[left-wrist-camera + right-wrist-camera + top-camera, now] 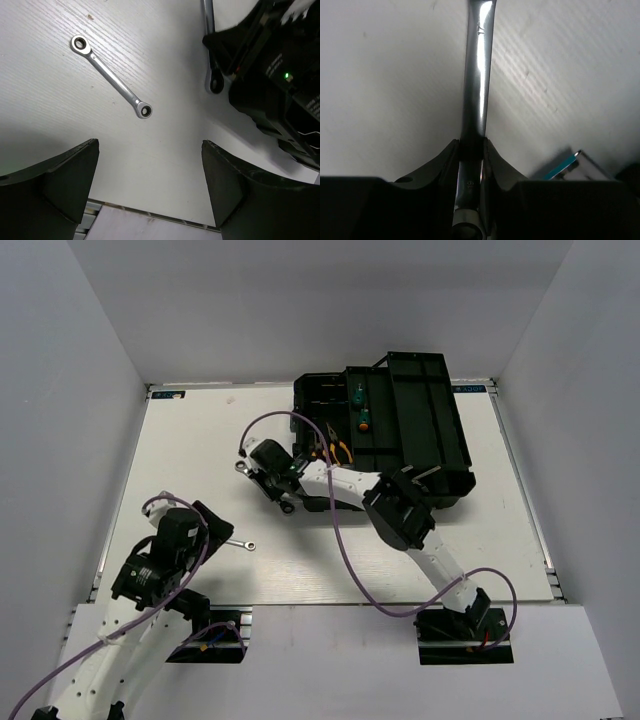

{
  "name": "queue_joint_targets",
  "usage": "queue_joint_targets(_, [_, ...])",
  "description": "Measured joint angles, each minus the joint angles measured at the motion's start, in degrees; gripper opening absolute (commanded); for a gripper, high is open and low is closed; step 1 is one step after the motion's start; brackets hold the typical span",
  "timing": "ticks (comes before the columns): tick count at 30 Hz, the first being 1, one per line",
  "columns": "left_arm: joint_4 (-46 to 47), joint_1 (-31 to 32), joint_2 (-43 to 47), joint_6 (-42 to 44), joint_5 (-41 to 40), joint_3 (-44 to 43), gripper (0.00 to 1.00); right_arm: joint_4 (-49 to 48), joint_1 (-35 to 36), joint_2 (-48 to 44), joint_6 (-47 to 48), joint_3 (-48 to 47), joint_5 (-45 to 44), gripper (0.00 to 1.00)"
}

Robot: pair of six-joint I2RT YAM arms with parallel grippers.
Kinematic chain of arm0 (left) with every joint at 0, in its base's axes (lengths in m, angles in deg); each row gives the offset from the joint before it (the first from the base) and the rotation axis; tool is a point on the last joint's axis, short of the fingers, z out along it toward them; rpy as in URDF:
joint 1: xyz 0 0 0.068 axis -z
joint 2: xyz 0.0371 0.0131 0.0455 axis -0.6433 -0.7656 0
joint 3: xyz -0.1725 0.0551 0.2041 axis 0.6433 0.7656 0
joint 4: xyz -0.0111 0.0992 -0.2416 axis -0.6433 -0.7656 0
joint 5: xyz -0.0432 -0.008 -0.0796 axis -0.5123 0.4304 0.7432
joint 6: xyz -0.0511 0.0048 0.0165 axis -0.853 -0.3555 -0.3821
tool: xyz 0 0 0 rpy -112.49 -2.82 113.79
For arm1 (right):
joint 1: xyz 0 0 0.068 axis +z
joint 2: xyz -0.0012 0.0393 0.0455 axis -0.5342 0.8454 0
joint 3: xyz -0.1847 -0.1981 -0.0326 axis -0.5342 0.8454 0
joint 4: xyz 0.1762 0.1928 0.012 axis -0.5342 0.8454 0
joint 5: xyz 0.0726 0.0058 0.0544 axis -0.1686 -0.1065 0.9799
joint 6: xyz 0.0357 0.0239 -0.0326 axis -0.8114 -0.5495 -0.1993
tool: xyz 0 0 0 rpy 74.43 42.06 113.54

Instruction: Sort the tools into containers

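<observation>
In the overhead view the right gripper (pixel 265 480) covers the middle of the longer wrench (pixel 242 469), so we see only its two ends sticking out either side, just left of the black toolbox (pixel 455 450). The right wrist camera fills that gap: the fingers (pixel 496 161) are clamped on the wrench's shank (pixel 476 90), whose far end is cut off at the top edge and whose near end is a metal ring partly cut off at the bottom edge. We cannot tell whether it rests on the white table (pixel 190 450) or hangs just above it. A teal-edged thing (pixel 559 169) at the lower right of that view is too blurred to name. The left gripper (pixel 150 187) is spread wide with nothing between its fingers (pixel 65 185), and the shorter wrench (pixel 111 83) lies flat on the table beyond them, untouched; from above it is only a small sliver (pixel 238 543) beside that gripper (pixel 220 528). Only the overhead view shows the toolbox's contents: yellow-handled pliers (pixel 337 447) and green-handled screwdrivers (pixel 357 398) in its open compartments, their exact number hard to make out.
</observation>
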State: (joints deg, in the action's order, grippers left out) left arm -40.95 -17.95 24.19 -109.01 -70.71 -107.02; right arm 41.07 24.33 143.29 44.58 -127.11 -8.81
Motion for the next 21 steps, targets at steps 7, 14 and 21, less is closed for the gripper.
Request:
queue_joint_targets(7, [0.7, 0.0, 0.8, 0.0, 1.2, 1.6, 0.94, -0.2, 1.2, -8.5, 4.3, 12.9, 0.8, 0.12])
queue_joint_targets(14, [1.1, 0.0, 1.0, 0.0, 1.9, 2.1, 0.94, 4.9, 3.9, -8.6, 8.6, 11.7, -1.0, 0.32])
queue_joint_targets(21, [1.1, 0.0, 2.4, 0.0, 2.1, 2.1, 0.94, 12.3, 5.0, -3.0, 10.6, 1.0, -2.1, 0.48])
